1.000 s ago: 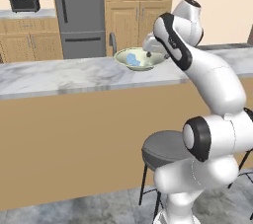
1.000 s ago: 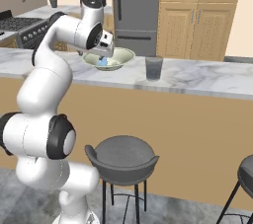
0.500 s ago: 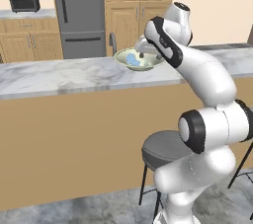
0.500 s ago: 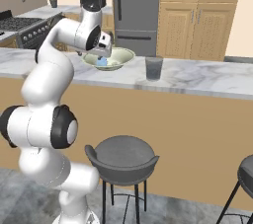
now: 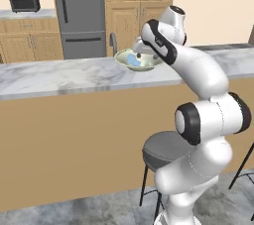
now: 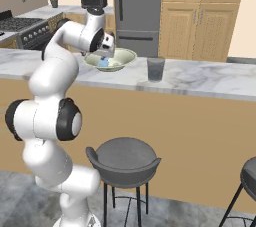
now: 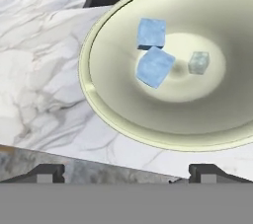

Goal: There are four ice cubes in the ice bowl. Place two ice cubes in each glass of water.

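Marble surface (image 5: 59, 78) w/ ice bowl (image 7: 113, 104) now under my end effector (image 7: 126, 171), which has shifted slightly over it w/ jaws wide open & empty, three ice cubes (image 7: 155, 66) visible inside, one glass of water (image 6: 155, 69) beside, so pick comes next.

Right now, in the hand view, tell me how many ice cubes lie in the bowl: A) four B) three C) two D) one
B: the hand view shows three ice cubes in the ice bowl, two touching blue ones and a smaller pale one apart.
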